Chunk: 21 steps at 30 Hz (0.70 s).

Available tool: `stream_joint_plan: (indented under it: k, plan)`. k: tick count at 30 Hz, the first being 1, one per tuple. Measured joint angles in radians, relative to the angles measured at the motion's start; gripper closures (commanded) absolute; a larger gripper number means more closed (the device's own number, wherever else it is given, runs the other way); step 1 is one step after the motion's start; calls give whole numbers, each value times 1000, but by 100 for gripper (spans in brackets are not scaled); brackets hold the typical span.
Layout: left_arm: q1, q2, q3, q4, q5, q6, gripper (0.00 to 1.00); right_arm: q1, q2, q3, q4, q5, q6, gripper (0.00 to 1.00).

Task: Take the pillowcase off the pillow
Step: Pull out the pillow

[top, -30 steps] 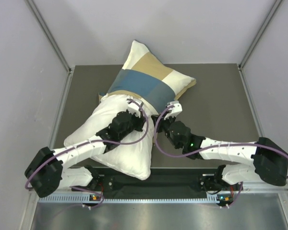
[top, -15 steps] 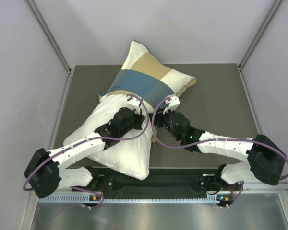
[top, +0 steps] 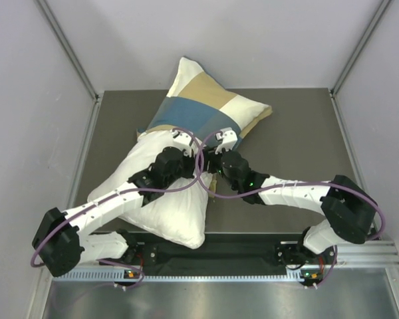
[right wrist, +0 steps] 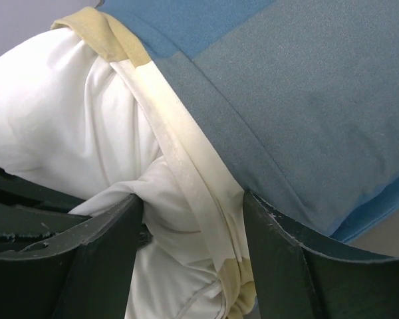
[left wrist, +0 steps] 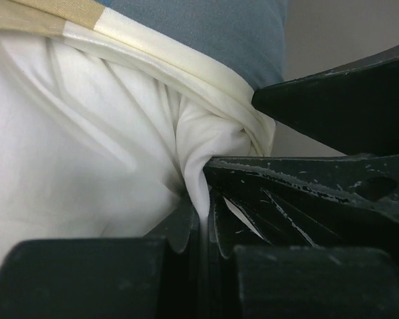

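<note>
Surface: dark grey table (top: 299, 133) with pale grey walls (top: 253, 40) closing it in on three sides; a metal rail (top: 219, 276) with both arm bases runs along the edge nearer than the pillow.
Pillow: the pillow (top: 159, 199), plain white and plump, lies diagonally on the table. Its bare near corner reaches almost to the rail, and its far half sits inside the cover.
Cables: purple cables (top: 206, 169) loop over the pillow's middle.
Left claw: the left gripper (top: 183, 139) rests on top of the pillow where the white meets the cover. In its wrist view the fingers (left wrist: 179, 226) are pressed together, pinching a fold of white pillow fabric just short of the cover's edge.
Right claw: the right gripper (top: 221, 137) sits at the pillow's right flank, just beside the left one. Its jaws stand apart, straddling the cream hem (right wrist: 176, 156) and a bulge of white, and fabric touches both fingers.
Pillowcase: the pillowcase (top: 199, 113), in checks of blue, tan and cream, covers the pillow's far half; its hem crosses the pillow's middle.
Hidden: the arms cover part of the hem from above. The pillow's far end is out of sight inside the cover. In the left wrist view the fold swallows the fingertips, and the right gripper's two black fingers cut off the right side.
</note>
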Motion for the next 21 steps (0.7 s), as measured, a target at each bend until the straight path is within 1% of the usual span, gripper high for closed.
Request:
stream_joint_plan:
  k: [5,11,17,21]
  plan:
    - [8,-13,0,-6,-14,-1,100,4,33,40,-3,19,-2,38]
    - [10,-36,-13,-7,-25,-4,100,10,34,51,-8,26,-3,38]
    - [3,-47,-13,-13,-24,-12,100,11,-45,38,-59,42,-2,37]
    - [0,-49,-13,-23,-20,-26,100,10,-100,36,-63,63,-2,36]
